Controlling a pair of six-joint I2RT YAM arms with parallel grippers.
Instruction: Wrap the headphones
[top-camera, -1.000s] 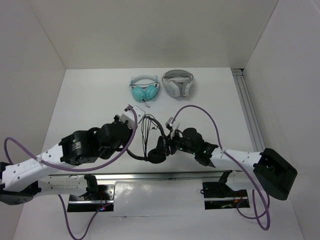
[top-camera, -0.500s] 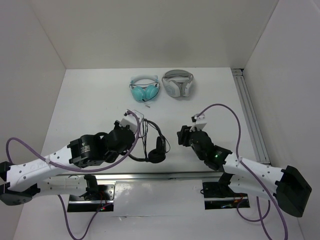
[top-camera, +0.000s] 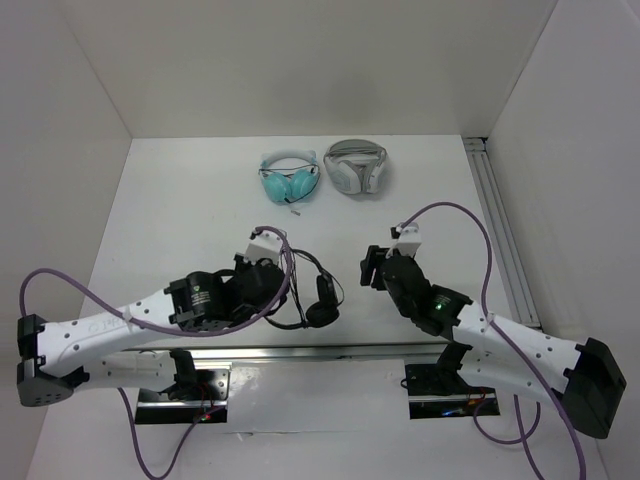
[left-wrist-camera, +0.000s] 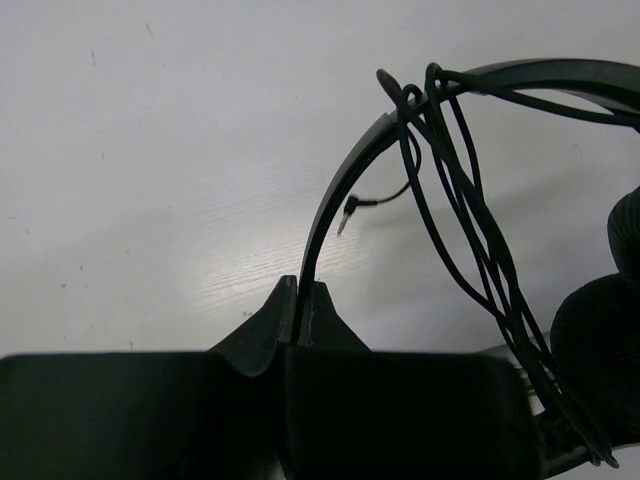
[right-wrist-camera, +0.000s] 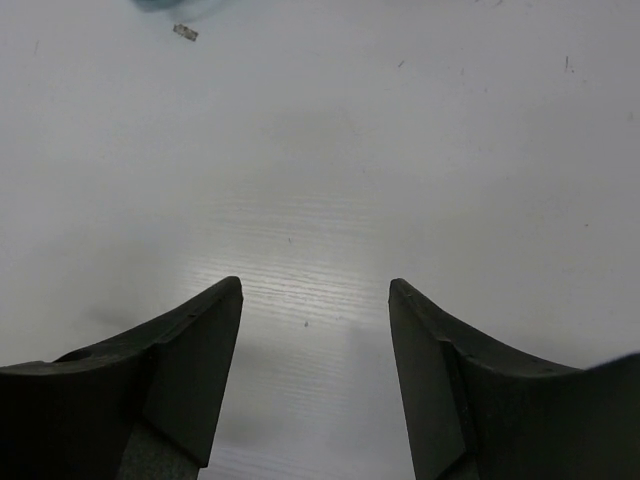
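The black headphones (top-camera: 320, 298) hang over the table's near middle, their thin cable looped around the headband. In the left wrist view the headband (left-wrist-camera: 345, 185) runs up from my fingertips, with the cable (left-wrist-camera: 470, 230) bunched over it, the jack plug (left-wrist-camera: 346, 214) hanging free and an ear pad (left-wrist-camera: 600, 330) at the right. My left gripper (top-camera: 261, 276) (left-wrist-camera: 298, 290) is shut on the headband's middle. My right gripper (top-camera: 368, 266) (right-wrist-camera: 315, 290) is open and empty over bare table, to the right of the headphones and apart from them.
Teal headphones (top-camera: 288, 178) and white-and-grey headphones (top-camera: 355, 165) lie at the back of the table. A metal rail (top-camera: 497, 215) runs along the right edge. White walls close in the left, back and right sides.
My right gripper has drawn back to the right, away from the headphones, and is open. My left arm has moved down, still holding the headband.
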